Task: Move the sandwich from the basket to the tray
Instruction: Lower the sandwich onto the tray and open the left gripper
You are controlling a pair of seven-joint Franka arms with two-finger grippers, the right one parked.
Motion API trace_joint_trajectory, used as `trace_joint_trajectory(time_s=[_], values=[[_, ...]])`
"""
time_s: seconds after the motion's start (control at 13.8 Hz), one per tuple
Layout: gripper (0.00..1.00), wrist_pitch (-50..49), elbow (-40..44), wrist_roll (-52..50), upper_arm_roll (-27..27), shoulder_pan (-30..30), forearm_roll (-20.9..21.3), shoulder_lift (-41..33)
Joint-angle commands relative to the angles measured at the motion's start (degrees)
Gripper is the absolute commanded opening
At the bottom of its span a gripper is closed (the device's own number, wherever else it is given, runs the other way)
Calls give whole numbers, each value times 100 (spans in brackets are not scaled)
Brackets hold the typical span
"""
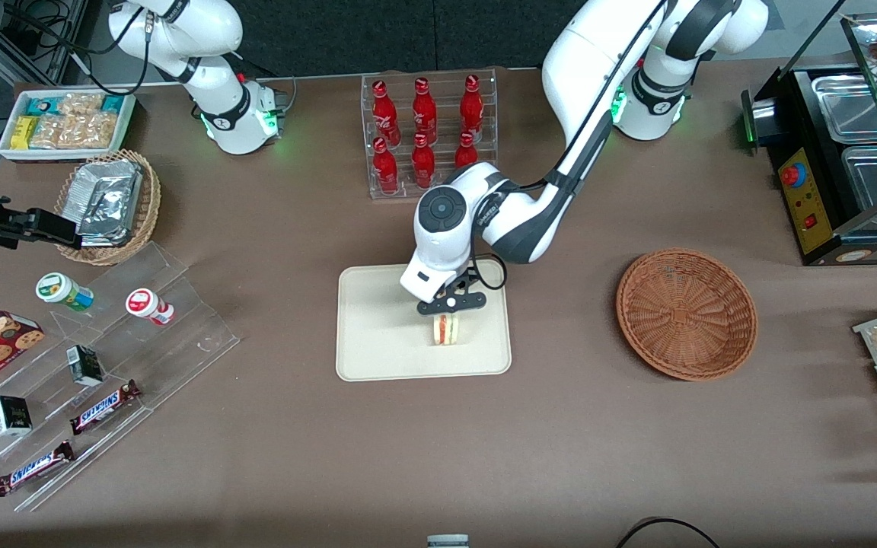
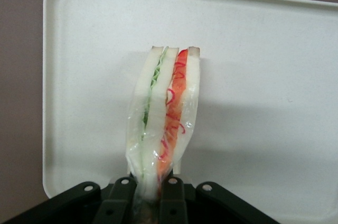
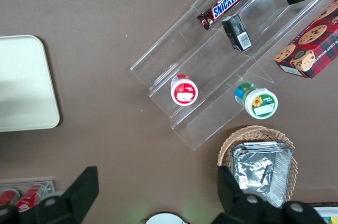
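I see the jaws of the black two-finger gripper (image 2: 150, 192) clamped on the plastic-wrapped triangular white-bread sandwich (image 2: 163, 115), its orange-red and green filling stripes facing my wrist camera. It hangs over the flat cream-white rectangular plastic tray (image 1: 377, 335); whether it touches the tray I cannot tell. The round reddish-brown wicker basket (image 1: 687, 313) sits well apart, toward the working arm's end. I read "SNICKERS" on two brown chocolate bars (image 1: 106, 406) on the clear acrylic stand (image 1: 180, 335).
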Motion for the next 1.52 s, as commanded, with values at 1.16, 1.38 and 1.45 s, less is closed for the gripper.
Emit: trace_joint_trajectory(time_s=[1.16,1.38,1.45], values=[[99,-1339,331,50,165,544,-25,-1269],[99,-2218,322,145,165,982,-8,-2007],[99,-2561,322,303,165,1140,-16,-2244]])
